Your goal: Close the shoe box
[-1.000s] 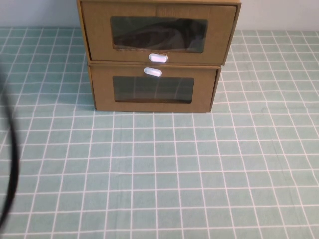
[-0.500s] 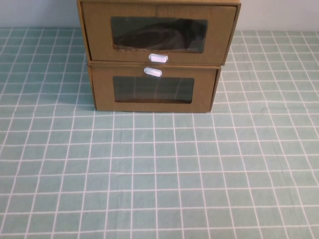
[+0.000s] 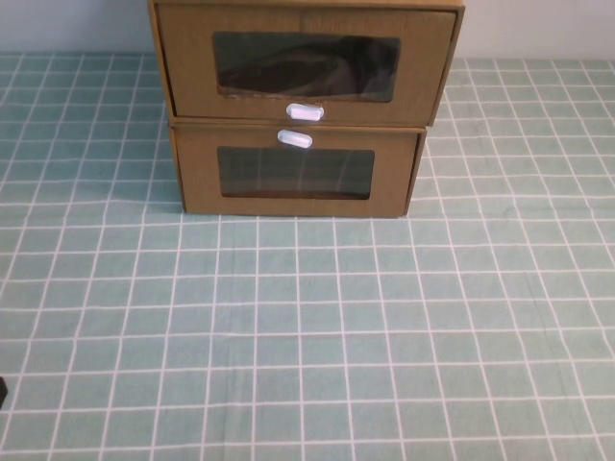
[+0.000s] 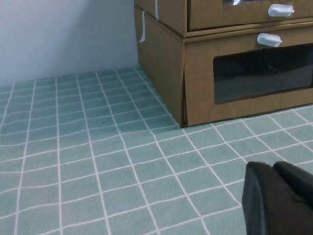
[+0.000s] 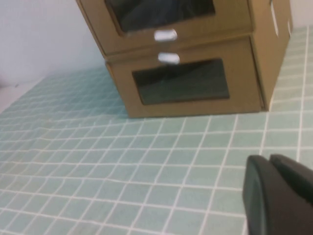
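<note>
The shoe box (image 3: 306,65) is the upper of two stacked brown cardboard drawers at the far middle of the table. Its white pull tab (image 3: 305,111) sits below its clear window. Its front stands about level with the front of the drawer under it. It also shows in the left wrist view (image 4: 210,14) and the right wrist view (image 5: 166,14). My left gripper (image 4: 274,166) is shut and empty, low over the table, to the left of the boxes and nearer me. My right gripper (image 5: 269,159) is shut and empty, in front of the boxes. Neither gripper shows in the high view.
The lower cardboard drawer (image 3: 296,173) has its white tab (image 3: 294,139) above its window. A green cloth with a white grid (image 3: 307,327) covers the table. A pale wall (image 4: 63,34) stands behind the boxes. A small dark bit (image 3: 2,389) shows at the lower left edge.
A dark curved line at the high view's left edge one second ago has gone. Only a small dark bit at the lower left edge shows now. The boxes have not moved.
</note>
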You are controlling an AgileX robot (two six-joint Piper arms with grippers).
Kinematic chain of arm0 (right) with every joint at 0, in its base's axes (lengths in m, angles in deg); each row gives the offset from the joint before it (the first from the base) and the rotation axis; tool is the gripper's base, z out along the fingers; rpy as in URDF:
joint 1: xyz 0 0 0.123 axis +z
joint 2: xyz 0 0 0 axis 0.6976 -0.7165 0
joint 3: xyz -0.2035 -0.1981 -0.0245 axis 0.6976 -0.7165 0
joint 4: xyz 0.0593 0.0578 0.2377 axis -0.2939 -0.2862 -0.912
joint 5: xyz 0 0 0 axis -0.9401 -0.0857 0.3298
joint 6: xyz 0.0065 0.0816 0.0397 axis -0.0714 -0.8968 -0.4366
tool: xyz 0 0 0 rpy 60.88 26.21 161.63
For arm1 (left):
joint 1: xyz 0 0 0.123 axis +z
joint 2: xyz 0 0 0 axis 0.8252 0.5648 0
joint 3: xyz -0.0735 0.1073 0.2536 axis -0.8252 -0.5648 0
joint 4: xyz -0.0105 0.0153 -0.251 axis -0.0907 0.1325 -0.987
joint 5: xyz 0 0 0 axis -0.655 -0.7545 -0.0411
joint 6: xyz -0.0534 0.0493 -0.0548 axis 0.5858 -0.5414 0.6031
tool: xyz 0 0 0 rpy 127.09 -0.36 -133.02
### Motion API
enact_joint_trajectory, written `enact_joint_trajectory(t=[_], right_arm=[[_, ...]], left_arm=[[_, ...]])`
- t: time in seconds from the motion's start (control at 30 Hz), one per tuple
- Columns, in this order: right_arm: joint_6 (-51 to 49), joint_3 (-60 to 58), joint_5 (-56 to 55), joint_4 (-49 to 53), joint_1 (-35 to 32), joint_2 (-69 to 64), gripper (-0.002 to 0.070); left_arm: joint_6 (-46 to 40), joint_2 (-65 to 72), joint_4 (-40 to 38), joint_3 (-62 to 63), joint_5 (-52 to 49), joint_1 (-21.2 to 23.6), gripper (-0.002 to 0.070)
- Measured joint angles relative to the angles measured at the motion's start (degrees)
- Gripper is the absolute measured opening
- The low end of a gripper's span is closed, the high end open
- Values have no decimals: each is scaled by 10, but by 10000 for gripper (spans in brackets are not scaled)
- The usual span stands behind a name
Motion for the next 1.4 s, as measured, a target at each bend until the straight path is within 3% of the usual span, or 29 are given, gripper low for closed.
enact_joint_trajectory(t=[0.47,0.63,0.77,0.97,1.4], right_arm=[[1,-14,66,2,-2,-1,-11],[17,-15,28,148,-10,8,-11],[21,-18,-3,218,-86,12,-11],[22,-62,-5,209,-212,17,-11],[22,-83,65,198,-222,64,-11]], left_arm=[[0,0,0,0,-1,0,-5],[0,0,0,0,-4,0,-5],[0,0,0,0,-5,0,-5],[0,0,0,0,-5,0,-5],[0,0,0,0,-5,0,-5]])
